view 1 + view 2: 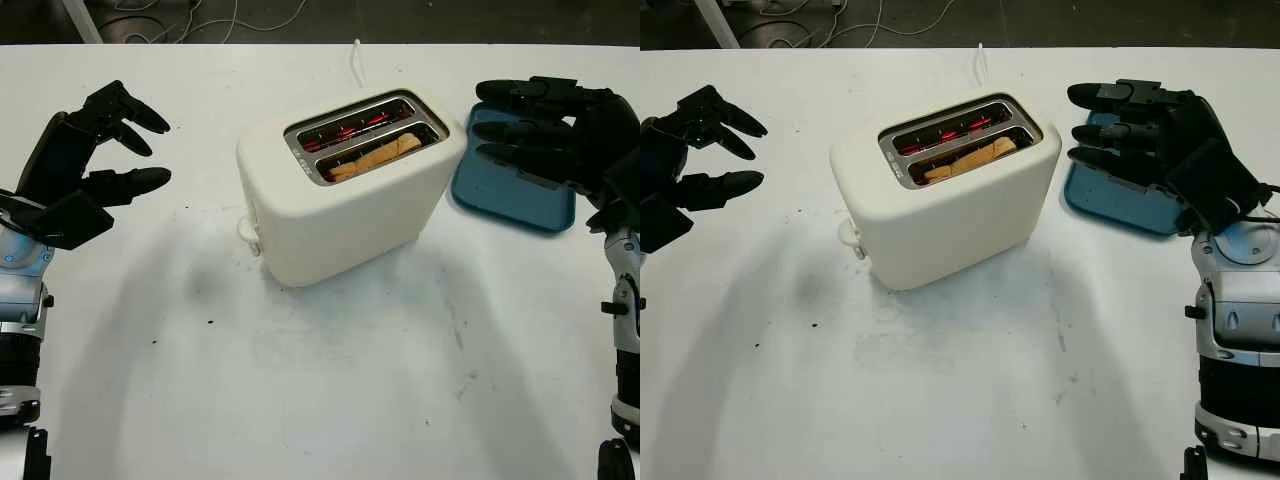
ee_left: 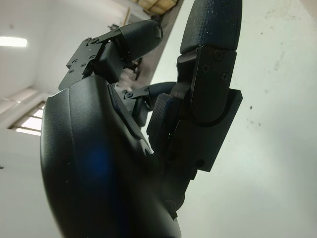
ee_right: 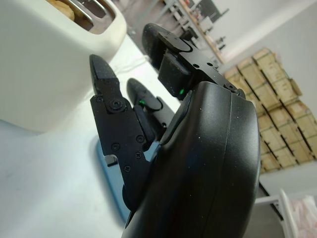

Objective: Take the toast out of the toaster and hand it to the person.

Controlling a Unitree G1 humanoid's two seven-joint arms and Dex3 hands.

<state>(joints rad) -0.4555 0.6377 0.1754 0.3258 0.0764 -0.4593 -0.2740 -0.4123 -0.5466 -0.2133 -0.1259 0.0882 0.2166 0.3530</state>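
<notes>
A cream two-slot toaster [image 1: 350, 190] stands in the middle of the white table, its slots running diagonally. A slice of toast [image 1: 377, 157] sits low in the nearer slot; the far slot shows red glowing elements. My right hand [image 1: 535, 125] is open just right of the toaster's end, hovering over the blue tray, fingers pointing toward the toaster. The toaster's side [image 3: 44, 64] stands close to that hand in the right wrist view. My left hand [image 1: 105, 150] is open at the left of the table, well apart from the toaster.
A blue tray [image 1: 512, 197] lies flat on the table right of the toaster, partly under my right hand. The toaster's white cord [image 1: 356, 62] runs to the table's [image 1: 330, 380] far edge. Dark floor with cables lies beyond.
</notes>
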